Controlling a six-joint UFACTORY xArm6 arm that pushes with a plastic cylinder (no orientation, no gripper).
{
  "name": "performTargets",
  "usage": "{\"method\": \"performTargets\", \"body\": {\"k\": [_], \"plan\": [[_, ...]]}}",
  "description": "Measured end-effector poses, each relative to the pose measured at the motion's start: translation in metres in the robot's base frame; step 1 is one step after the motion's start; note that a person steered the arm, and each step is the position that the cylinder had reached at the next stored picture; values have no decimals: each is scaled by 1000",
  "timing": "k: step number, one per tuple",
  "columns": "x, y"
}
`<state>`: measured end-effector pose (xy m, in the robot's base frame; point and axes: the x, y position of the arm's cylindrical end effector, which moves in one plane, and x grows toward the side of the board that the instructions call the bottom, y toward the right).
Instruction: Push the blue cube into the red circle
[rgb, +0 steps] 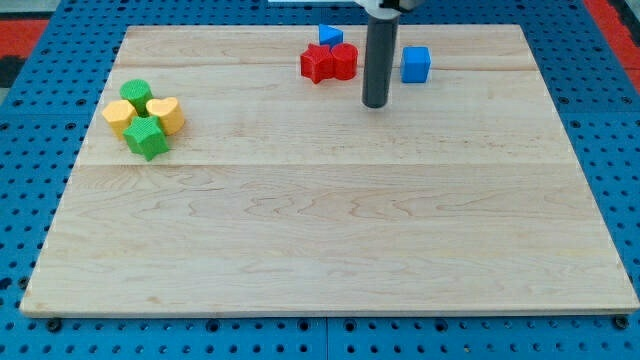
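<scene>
The blue cube (416, 64) sits near the view's top, right of centre. The red circle block (344, 60) lies to its left, touching a red star-shaped block (317, 64). Another blue block (330, 36) sits just above the red ones, its shape unclear. My tip (375, 102) rests on the board between the red circle and the blue cube, a little below both and touching neither. The rod rises from it out of the view's top.
A cluster at the view's left holds two green blocks (136, 94) (146, 138) and two yellow blocks (119, 116) (165, 113), packed together. The wooden board (330, 240) lies on a blue pegboard.
</scene>
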<state>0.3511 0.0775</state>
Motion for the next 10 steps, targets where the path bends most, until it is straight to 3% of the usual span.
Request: {"method": "performTargets", "body": {"k": [2,3,6,8,10], "plan": [[-12,90],[-32,96],[-82,54],[-27,37],[-39,39]]}}
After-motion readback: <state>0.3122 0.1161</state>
